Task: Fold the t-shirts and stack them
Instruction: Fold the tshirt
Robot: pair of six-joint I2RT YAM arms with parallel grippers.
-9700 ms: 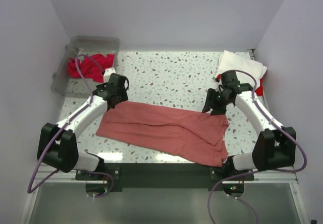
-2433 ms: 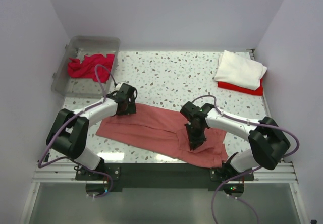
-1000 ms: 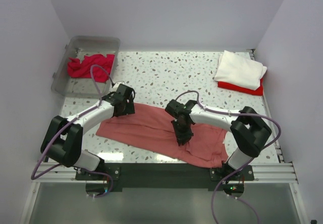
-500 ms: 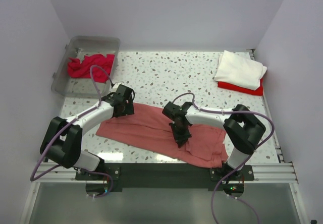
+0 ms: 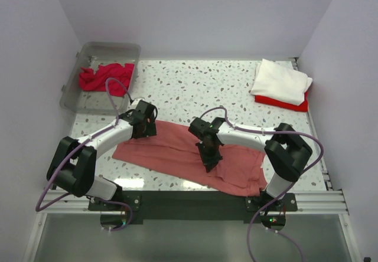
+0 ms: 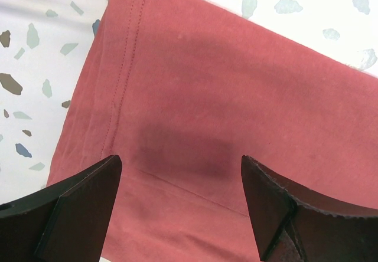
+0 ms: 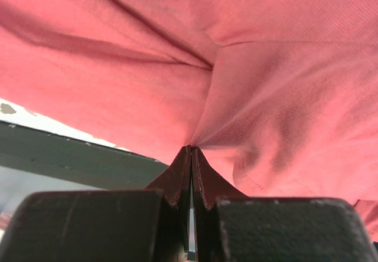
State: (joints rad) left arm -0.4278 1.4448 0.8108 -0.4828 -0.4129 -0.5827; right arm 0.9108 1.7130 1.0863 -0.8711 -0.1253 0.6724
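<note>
The large faded coral-red t-shirt [image 5: 171, 147] lies flat across the near half of the table. My right gripper [image 5: 211, 160] is down at its middle near the front hem, shut on a pinch of the cloth [image 7: 266, 67], which puckers into the closed tips [image 7: 191, 150]. At the shirt's far-left corner my left gripper [image 5: 147, 126] hovers open, with the hem [image 6: 236, 97] flat between its spread fingers [image 6: 180, 161]. A folded white t-shirt [image 5: 280, 80] rests on a bright red one [image 5: 283, 102] at the back right. A crimson t-shirt [image 5: 106, 76] is crumpled in the bin.
The clear plastic bin [image 5: 112, 48] stands at the back left corner. The speckled tabletop [image 5: 201, 85] stretches behind the shirt. A dark rail [image 5: 189, 194] with both arm bases runs along the near edge, close to the shirt's front hem.
My right gripper has closed on the coral-red cloth and shifted left and toward the front edge. The left arm has stayed nearly still, jaws open.
</note>
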